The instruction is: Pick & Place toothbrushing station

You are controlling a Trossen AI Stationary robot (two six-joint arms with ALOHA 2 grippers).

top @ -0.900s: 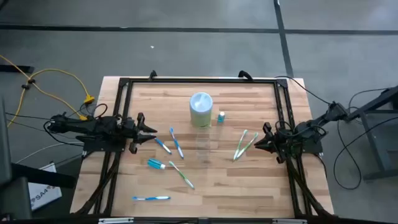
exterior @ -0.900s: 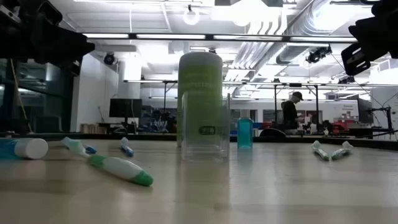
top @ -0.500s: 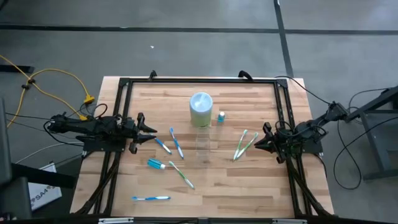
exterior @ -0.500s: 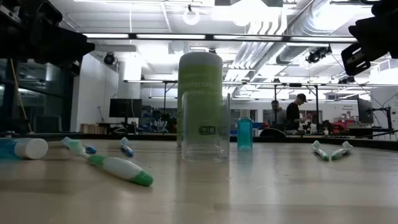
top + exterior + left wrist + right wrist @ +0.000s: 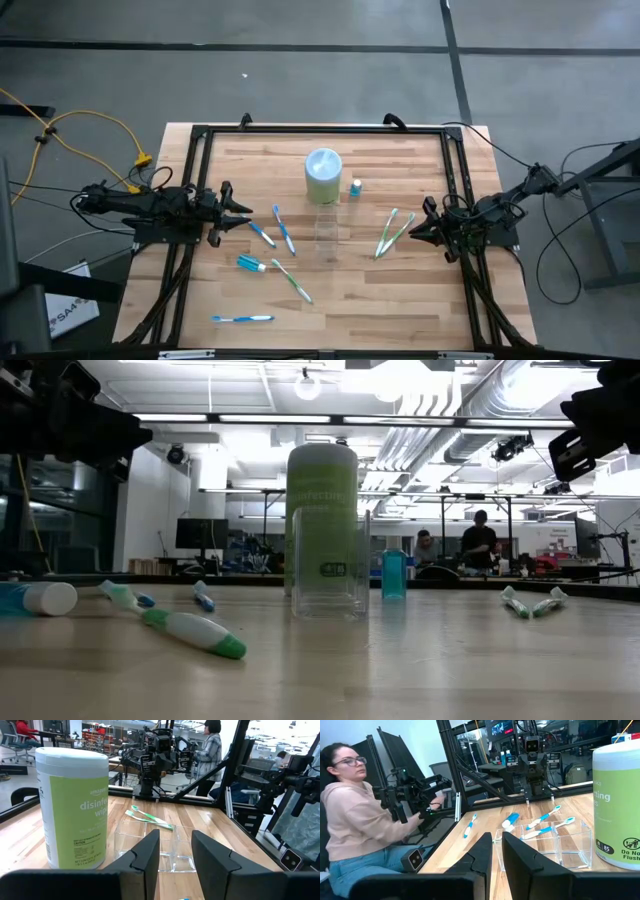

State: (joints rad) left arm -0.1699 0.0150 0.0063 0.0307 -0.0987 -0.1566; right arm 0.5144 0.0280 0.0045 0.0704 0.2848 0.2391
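The left gripper hovers at the left edge of the table, its fingers parted with a clear gap and nothing between them. The right gripper hovers at the right edge, its fingers drawn nearly together with only a narrow slit, also holding nothing.

Between the two grippers, at the table's middle, stands the clear tumbler, upright and empty. Just behind it stands a green-and-white wipes canister, and beside that canister a small bottle stands on end. Two green-and-white toothbrushes lie side by side near the right gripper. Two blue-and-white toothbrushes lie near the left gripper. In front of them a second small bottle lies flat, with another green-and-white toothbrush just beside it. One more blue-and-white toothbrush lies alone near the front left corner.

In the right wrist view a person in a pale hoodie sits beyond the table
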